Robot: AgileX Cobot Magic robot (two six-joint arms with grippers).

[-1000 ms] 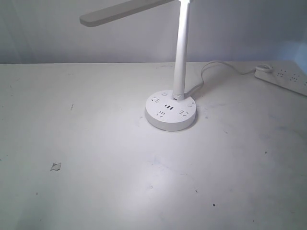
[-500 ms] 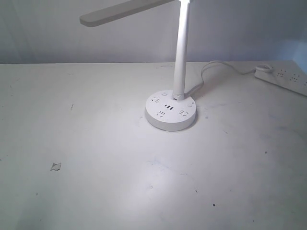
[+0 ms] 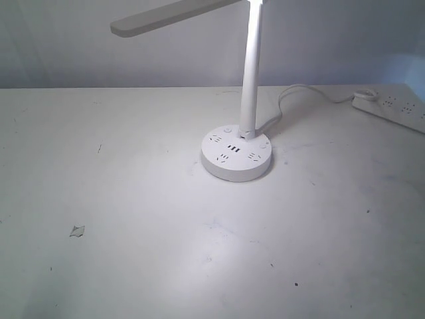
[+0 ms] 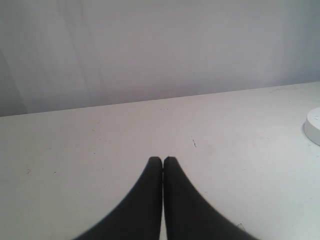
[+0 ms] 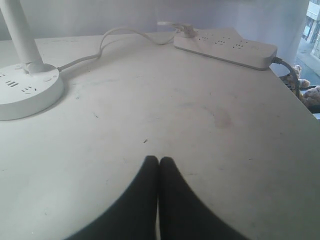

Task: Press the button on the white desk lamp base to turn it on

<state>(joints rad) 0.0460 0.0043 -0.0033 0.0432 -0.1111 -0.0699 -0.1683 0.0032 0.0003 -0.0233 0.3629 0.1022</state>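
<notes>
The white desk lamp base is a round puck with socket holes and three dark USB slots, standing mid-table with its thin stem rising from its back. It also shows in the right wrist view, and one edge of the base peeks into the left wrist view. My left gripper is shut with nothing in it, over bare table far from the base. My right gripper is shut too, empty, a good way from the base. Neither gripper appears in the exterior view.
The lamp head hangs over the back left of the table. A long white power strip lies at the back right, its cord running to the base. A small scrap lies front left. The table edge is near the strip.
</notes>
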